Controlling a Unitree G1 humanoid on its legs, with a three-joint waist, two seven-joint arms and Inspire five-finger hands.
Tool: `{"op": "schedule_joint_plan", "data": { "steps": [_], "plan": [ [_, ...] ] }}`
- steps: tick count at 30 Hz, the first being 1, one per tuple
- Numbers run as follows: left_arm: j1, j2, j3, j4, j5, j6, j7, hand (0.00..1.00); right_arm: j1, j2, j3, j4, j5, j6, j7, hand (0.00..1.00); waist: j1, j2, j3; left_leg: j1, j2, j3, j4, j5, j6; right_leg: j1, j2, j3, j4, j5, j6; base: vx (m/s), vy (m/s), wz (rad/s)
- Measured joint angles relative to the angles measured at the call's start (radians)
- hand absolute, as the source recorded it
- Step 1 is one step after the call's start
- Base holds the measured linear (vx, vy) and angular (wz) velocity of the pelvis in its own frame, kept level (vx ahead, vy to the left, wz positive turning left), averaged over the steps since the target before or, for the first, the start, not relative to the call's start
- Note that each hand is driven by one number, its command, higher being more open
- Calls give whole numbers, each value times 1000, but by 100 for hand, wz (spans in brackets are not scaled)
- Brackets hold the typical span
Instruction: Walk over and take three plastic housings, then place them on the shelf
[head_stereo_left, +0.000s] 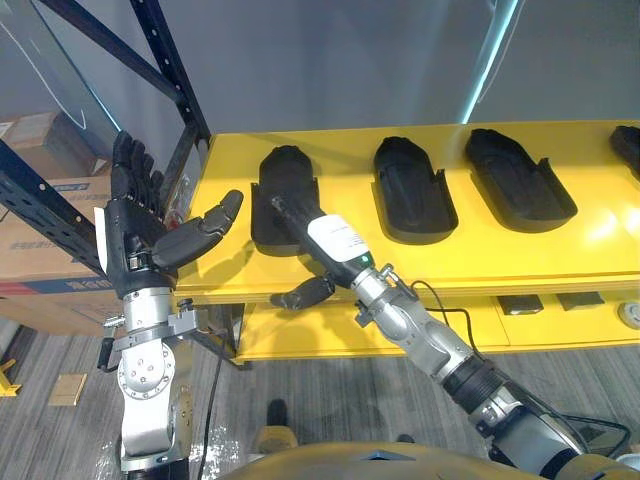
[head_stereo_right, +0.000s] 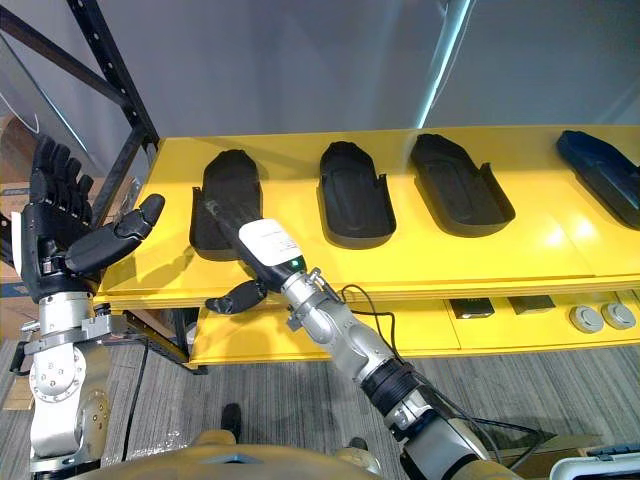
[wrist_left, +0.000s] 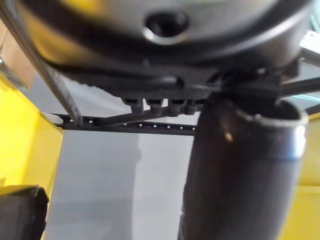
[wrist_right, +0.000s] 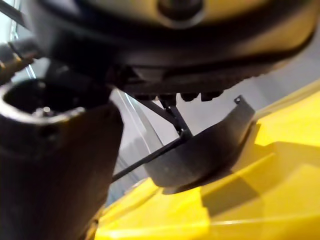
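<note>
Left eye, housings: four black plastic housings lie in a row on the yellow shelf (head_stereo_left: 590, 250), each apart from its neighbour. They are the leftmost housing (head_stereo_left: 285, 168), the middle housing (head_stereo_left: 413, 190), the third housing (head_stereo_left: 518, 175) and a fourth, cut off at the picture's right edge.
Left eye, right hand: the right hand (head_stereo_left: 335, 242) reaches over the shelf's front edge. Its fingers lie straight along the leftmost housing and its thumb hangs below the edge, so it clasps nothing.
Left eye, left hand: the left hand (head_stereo_left: 140, 225) is raised beside the shelf's left end, near the rack upright (head_stereo_left: 165, 60). Its fingers are straight and spread, and it is empty.
Right eye, extra: a fourth housing (head_stereo_right: 600, 175), bluish-dark, lies further right on the shelf.
Left wrist, hand: thumb and fingers stand apart with only air between them.
Right wrist, housing: the leftmost housing lies flat on the shelf, with shadow beneath it.
Handling: the housings are probably light, stiff, thin-walled shells, smooth enough to slide under a flat push.
Hold: pinch a long side wall near the middle, fingers inside the hollow and thumb outside.
</note>
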Motion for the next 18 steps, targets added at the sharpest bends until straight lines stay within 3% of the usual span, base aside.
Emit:
{"op": "schedule_joint_plan", "data": {
  "steps": [7,18],
  "plan": [
    [15,2,-36,-41,-38,-36,0,100,-86,-8,-49,69,-17,59,-108,100,6,2,52,2,1,-4,0,4,2,1,0,-2,7,-2,-3,-17,-3,1],
    [19,2,-37,-63,-45,-36,2,100,-155,-31,-79,103,-11,79,-122,100,13,6,89,1,0,-14,0,7,2,1,-2,-10,24,-11,-6,-3,-1,0]
  ]
}}
